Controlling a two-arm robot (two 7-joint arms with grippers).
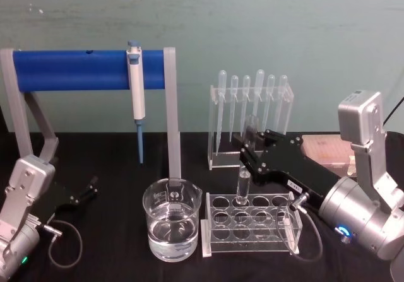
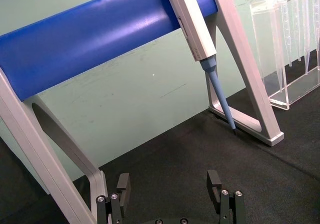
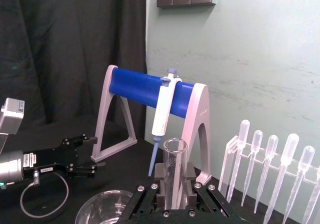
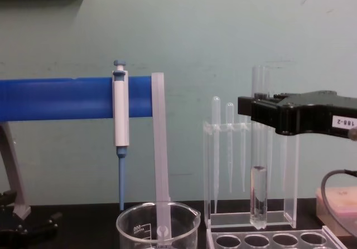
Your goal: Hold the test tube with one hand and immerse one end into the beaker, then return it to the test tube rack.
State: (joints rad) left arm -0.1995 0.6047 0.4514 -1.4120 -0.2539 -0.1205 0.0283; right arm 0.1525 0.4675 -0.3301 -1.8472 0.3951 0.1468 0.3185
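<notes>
right gripper [image 3: 172,196] pinching the test tube [image 4: 259,165] upright just above the rack [image 1: 252,224], beaker [image 1: 172,226] beside | left gripper [image 2: 170,191] spread, idle | tube: light, stiff, slick, fragile (grip mid-length, gently)

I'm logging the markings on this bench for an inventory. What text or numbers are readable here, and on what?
"188-2": white label on the right pincer, which holds the test tube.
"600", likely: top graduation mark on the beaker, partly blurred.
Left arm's white label: print too small to read.
The pipettor bears no readable text.
</notes>
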